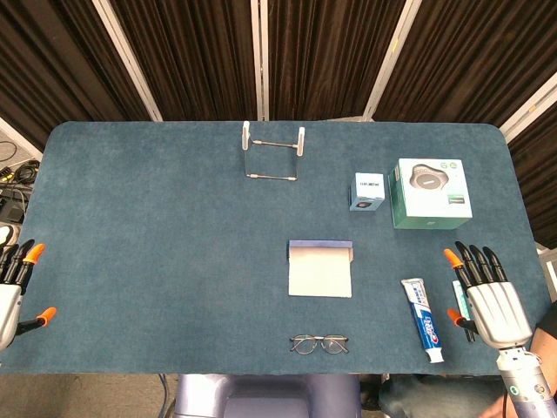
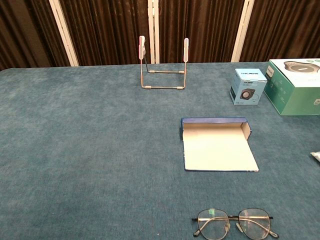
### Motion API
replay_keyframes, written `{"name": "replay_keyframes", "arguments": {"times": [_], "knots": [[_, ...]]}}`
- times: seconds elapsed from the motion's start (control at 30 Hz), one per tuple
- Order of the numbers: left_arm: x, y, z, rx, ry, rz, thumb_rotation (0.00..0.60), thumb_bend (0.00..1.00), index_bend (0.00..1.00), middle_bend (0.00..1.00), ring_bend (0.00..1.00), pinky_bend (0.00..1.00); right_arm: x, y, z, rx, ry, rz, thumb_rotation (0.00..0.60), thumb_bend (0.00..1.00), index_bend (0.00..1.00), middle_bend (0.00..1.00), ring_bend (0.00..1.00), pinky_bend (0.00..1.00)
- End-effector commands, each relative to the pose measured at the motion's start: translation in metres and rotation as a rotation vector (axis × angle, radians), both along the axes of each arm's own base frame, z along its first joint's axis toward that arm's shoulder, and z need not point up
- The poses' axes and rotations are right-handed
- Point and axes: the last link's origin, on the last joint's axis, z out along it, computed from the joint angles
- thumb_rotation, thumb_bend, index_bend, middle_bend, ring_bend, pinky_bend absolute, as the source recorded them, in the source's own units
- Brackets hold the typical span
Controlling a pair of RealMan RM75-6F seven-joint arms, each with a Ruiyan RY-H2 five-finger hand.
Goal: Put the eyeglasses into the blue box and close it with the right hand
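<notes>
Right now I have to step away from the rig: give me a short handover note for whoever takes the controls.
Left hand: open, holds nothing, at the table's left edge.
Right hand: open, holds nothing, beside the toothpaste.
Glasses: lying unfolded at the near edge, just in front of the blue box, apart from it.
Box: lies open, nothing inside.
Done: nothing yet.
Left: pick up the glasses, put them in the box, close it with the right hand.

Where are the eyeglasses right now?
The eyeglasses lie flat at the table's near edge, just in front of the open blue box, left of the toothpaste tube; neither hand touches them.
</notes>
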Motion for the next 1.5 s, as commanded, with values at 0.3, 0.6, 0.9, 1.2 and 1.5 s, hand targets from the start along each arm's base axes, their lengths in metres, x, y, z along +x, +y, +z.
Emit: {"name": "replay_keyframes", "arguments": {"times": [0.3, 0.6, 0.9, 1.2, 1.5], "knots": [[0.001, -0.002, 0.002, 0.015, -0.004, 0.002, 0.600, 0.00, 0.00, 0.00, 0.00, 0.00, 0.000, 0.000, -0.014, 0.080, 0.002, 0.001, 0.600, 0.00, 0.04, 0.00, 0.00, 0.00], [-0.008, 0.012, -0.004, -0.001, 0.022, 0.051, 0.600, 0.00, 0.00, 0.00, 0.00, 0.00, 0.050, -0.023, -0.065, 0.523, -0.048, 0.115, 0.600, 0.00, 0.21, 0.00, 0.00, 0.00], [-0.013, 0.019, -0.009, -0.012, 0.041, 0.081, 0.600, 0.00, 0.00, 0.00, 0.00, 0.00, 0.095, -0.042, -0.123, 0.819, -0.025, 0.172, 0.600, 0.02, 0.40, 0.00, 0.00, 0.00], [-0.019, 0.025, -0.011, -0.013, 0.046, 0.099, 0.600, 0.00, 0.00, 0.00, 0.00, 0.00, 0.119, -0.044, -0.161, 0.890, 0.035, 0.185, 0.600, 0.16, 0.43, 0.00, 0.00, 0.00], [-0.019, 0.025, -0.009, -0.008, 0.042, 0.100, 0.600, 0.00, 0.00, 0.00, 0.00, 0.00, 0.139, -0.042, -0.186, 0.874, 0.030, 0.206, 0.600, 0.18, 0.44, 0.00, 0.00, 0.00]]}}
